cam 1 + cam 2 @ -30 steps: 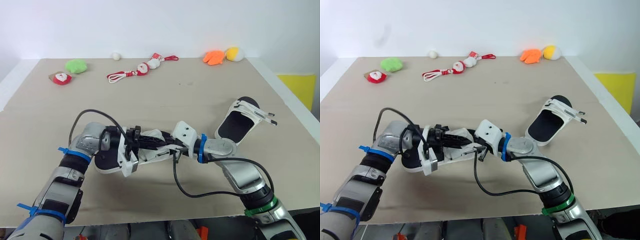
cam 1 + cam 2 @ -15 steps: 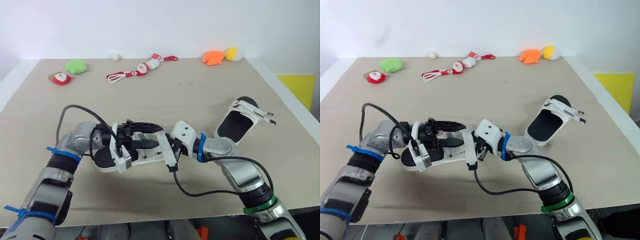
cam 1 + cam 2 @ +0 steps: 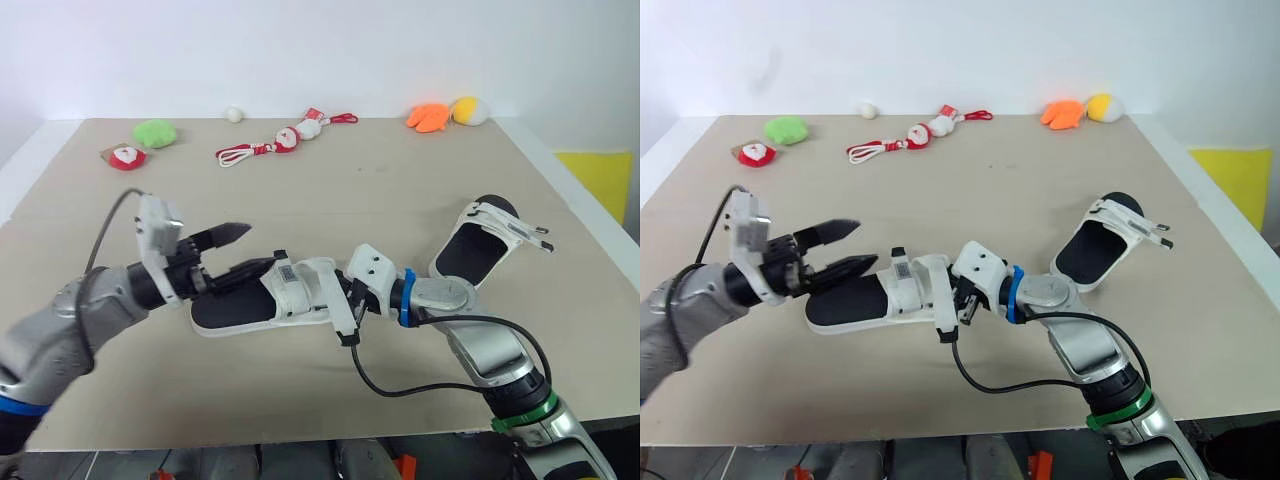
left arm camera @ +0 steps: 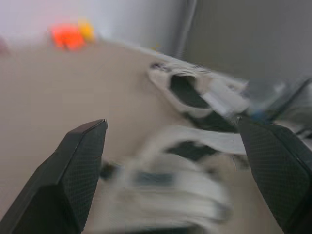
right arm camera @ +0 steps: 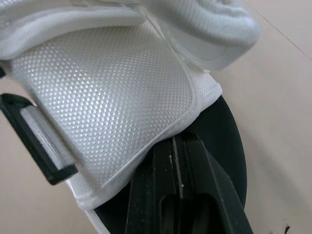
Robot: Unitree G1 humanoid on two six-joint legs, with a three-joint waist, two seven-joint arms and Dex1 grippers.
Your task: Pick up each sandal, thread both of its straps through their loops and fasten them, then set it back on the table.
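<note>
The near sandal (image 3: pixel 228 311), white straps over a black insole, lies on the table in front of me. My right gripper (image 3: pixel 347 299) is shut on its right end, where a white strap hangs loose; in the right wrist view its fingers (image 5: pixel 171 195) are pressed together against the insole under the white mesh strap (image 5: pixel 112 92). My left gripper (image 3: pixel 238 251) hovers open just left of the sandal and above it, apart from it and holding nothing. The left wrist view has its fingers (image 4: pixel 73 180) spread wide. A second sandal (image 3: pixel 478 247) lies at the right with its straps undone.
Along the table's far edge lie a green plush (image 3: pixel 154 132), a red-and-white toy (image 3: pixel 125 157), Santa toys on a red cord (image 3: pixel 275 142), a small white ball (image 3: pixel 233 114) and orange and yellow plushes (image 3: pixel 440 112). A black cable (image 3: pixel 380 385) loops from my right wrist.
My left gripper has opened, let go of the near sandal and drawn back to the left and up. The sandal has settled flatter on the table. The right gripper has stayed shut.
</note>
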